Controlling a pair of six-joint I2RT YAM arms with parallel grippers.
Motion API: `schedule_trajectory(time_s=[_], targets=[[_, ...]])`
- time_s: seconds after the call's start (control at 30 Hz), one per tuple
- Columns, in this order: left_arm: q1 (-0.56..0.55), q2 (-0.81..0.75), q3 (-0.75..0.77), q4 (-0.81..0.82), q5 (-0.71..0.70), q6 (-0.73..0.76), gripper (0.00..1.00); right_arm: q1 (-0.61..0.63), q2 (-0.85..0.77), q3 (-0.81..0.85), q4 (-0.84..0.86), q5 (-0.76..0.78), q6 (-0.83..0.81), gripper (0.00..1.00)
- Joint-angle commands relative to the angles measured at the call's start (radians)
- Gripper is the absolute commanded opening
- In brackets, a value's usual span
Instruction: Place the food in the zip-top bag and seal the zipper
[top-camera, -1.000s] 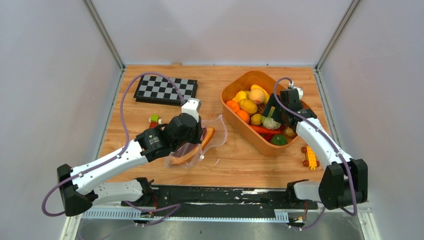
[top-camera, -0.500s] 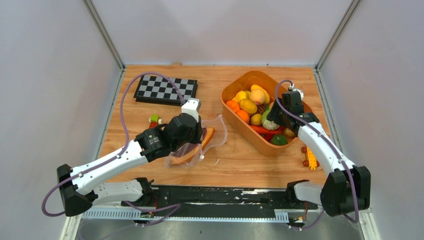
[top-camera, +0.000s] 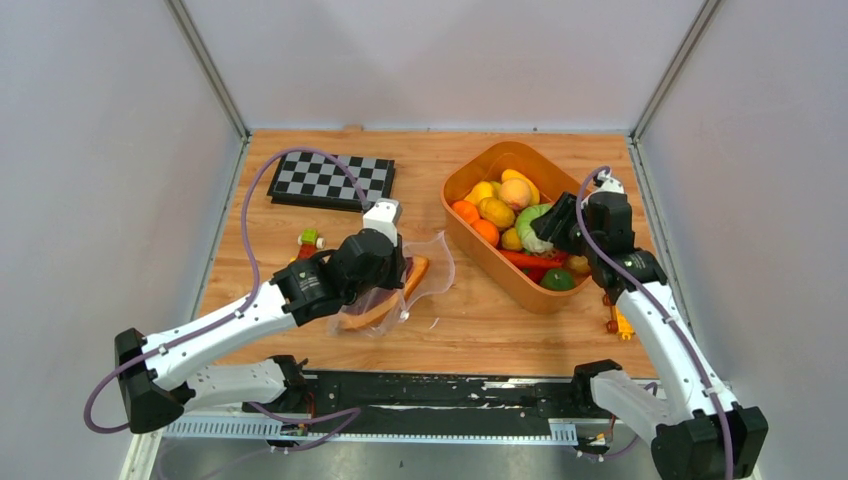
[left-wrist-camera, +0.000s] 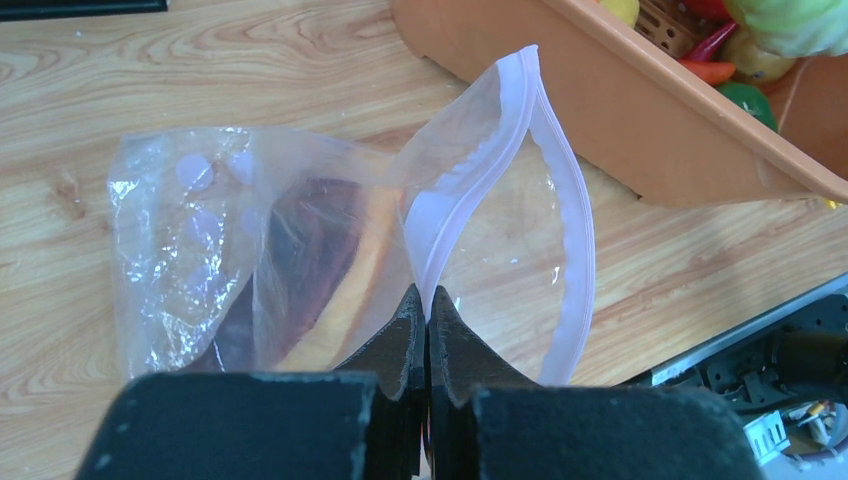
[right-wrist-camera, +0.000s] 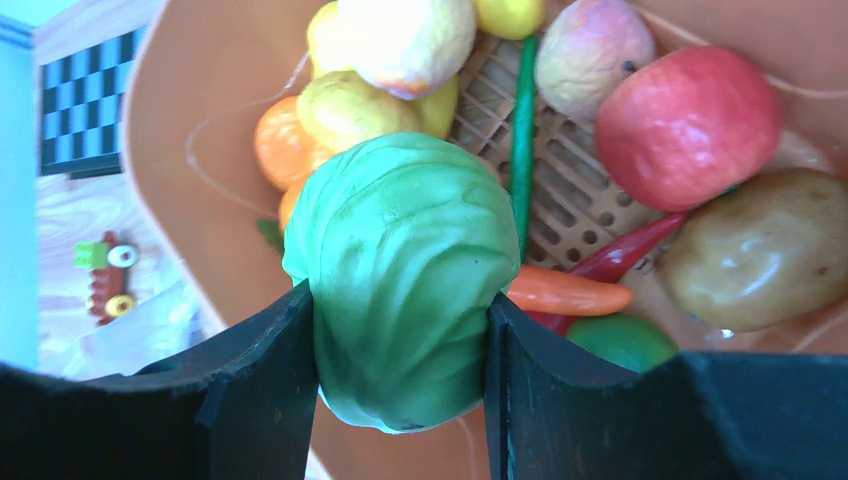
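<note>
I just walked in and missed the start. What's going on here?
The left gripper pinches the zip-top bag at its zipper, holding the mouth open; a maroon slice is already inside. The right gripper grips a green cabbage toy over the orange tub of other food. The bag is unsealed.

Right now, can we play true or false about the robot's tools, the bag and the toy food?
The right tool holds a green vegetable. True.
The zip-top bag is zipped shut. False: its mouth gapes open.
The left tool pinches the bag's mouth edge. True.
The bag is empty. False: a maroon slice lies inside.
The orange tub holds a red apple. True.
</note>
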Motion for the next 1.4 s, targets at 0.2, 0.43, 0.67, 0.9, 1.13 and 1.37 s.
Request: schedule_trajectory(time_s=[0.2,0.43,0.67,0.9,1.13,1.37], targets=[[0.005,-0.051,-0.027,0.057,-0.033,-0.026,0.00,-0.001,-0.144,-0.020,0.132,-0.359,0.121,0.32],[0.005,-0.080,-0.039,0.058,-0.036,-0.018,0.00,0.001,-0.162,-0.022,0.198,-0.546,0.145,0.33],[0.006,-0.086,-0.049,0.074,-0.039,-0.013,0.00,0.052,-0.143,0.013,0.264,-0.703,0.105,0.36],[0.007,-0.059,-0.029,0.098,0.005,0.000,0.00,0.286,-0.029,0.096,0.192,-0.666,-0.025,0.36],[0.007,-0.058,-0.024,0.142,0.112,0.040,0.00,0.467,0.096,0.130,0.218,-0.525,-0.050,0.38],[0.007,-0.070,0.000,0.156,0.171,0.065,0.00,0.545,0.165,0.155,0.181,-0.315,-0.090,0.36]])
